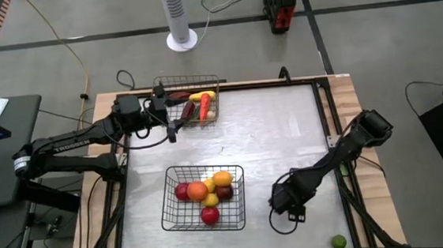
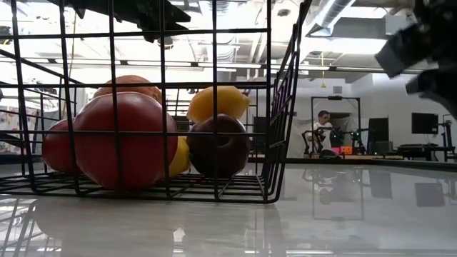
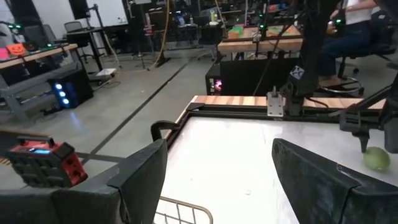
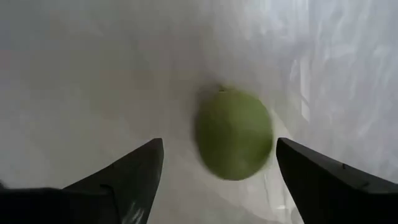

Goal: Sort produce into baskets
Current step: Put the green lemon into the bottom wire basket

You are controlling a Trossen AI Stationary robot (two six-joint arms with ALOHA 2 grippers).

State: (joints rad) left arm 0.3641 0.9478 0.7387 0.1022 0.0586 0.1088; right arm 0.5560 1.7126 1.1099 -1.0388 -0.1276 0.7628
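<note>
Glossy pale table amid grey workshop floor; both hands, left and right, released.

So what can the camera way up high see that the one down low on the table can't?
Only the high view shows both arms in full: the left gripper, open, above the far basket holding long red and yellow pieces, and the right gripper, open, low over the table. It also shows the lone green fruit at the table's near right corner.

Only the low view shows the room behind, where a person sits far off.

Both show the near basket with its round red, orange, yellow and dark fruit.
</note>
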